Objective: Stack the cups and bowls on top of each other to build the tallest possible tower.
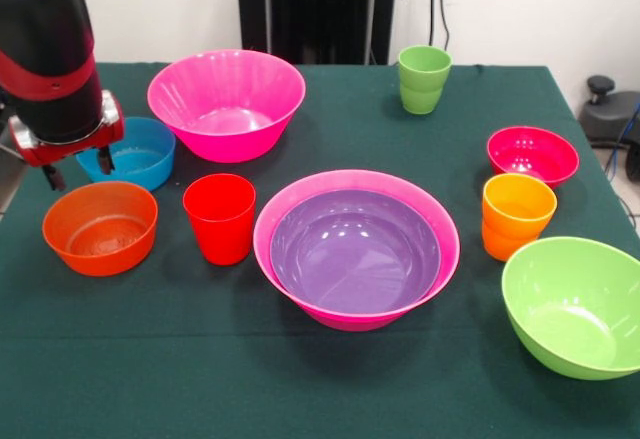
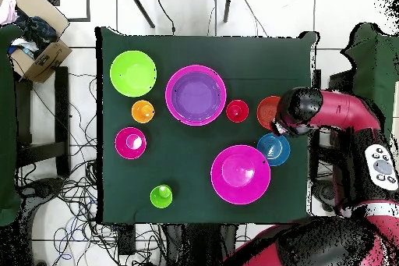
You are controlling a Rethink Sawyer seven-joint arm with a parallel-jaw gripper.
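The gripper (image 1: 78, 166) hangs empty over the gap between the small blue bowl (image 1: 135, 154) and the orange-red bowl (image 1: 100, 227), its short fingers parted, so a pick-up of one of the two looks to be the step in hand. The tower is just the purple bowl (image 1: 355, 249) nested in a hot-pink bowl (image 1: 300, 199) at mid-table. Next it must drop onto a rim, pinch, and carry over.

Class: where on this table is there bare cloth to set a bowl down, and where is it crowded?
Free: the front strip before the pink-and-purple nested bowls, and between the empty pink bowl and green cup. Crowded: around the gripper, blue bowl and orange bowl.
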